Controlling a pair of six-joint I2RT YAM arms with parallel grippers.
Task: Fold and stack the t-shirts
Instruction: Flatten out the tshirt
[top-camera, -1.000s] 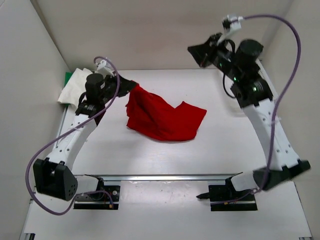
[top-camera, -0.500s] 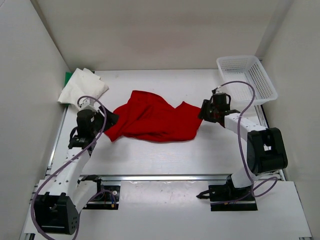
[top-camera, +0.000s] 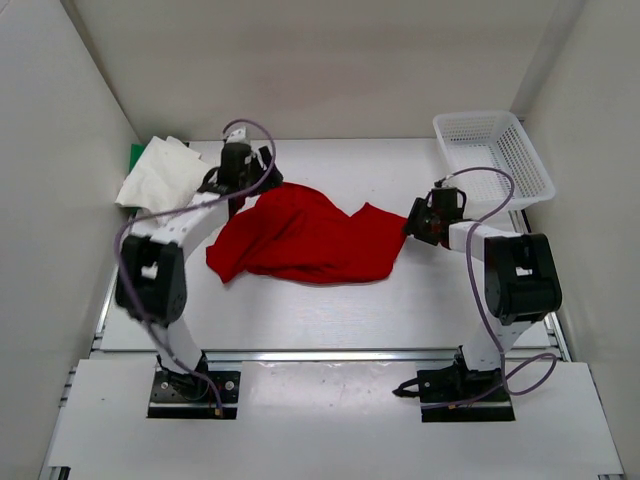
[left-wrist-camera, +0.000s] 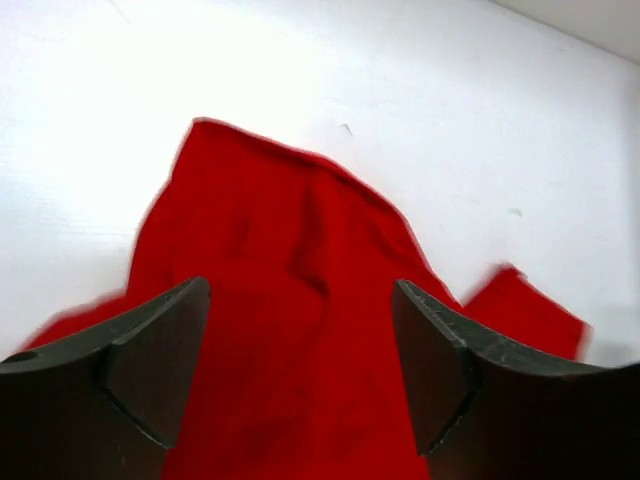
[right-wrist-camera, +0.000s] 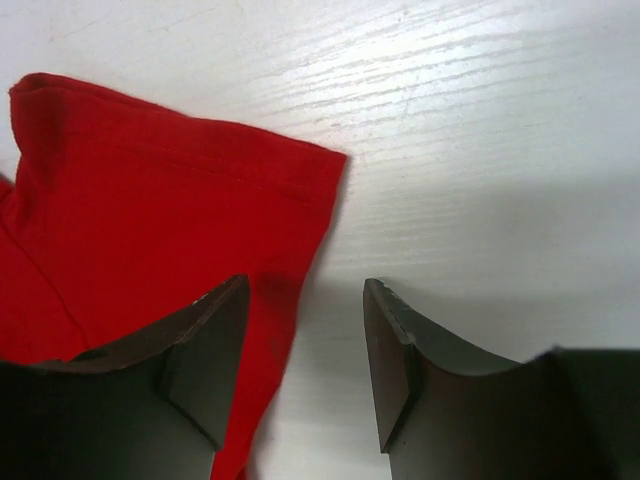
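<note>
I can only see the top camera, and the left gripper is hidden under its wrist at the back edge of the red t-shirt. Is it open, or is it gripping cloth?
Observer: The left wrist view shows the left gripper open, jaws wide apart. The plain bright red cloth t-shirt lies beneath them with nothing pinched.
Operator: And the right one, at the shirt's right end?
Observer: The right gripper is open too. The shirt's stitched hem edge runs down between its fingers, so one finger is over red cloth and the other over bare white table.
</note>
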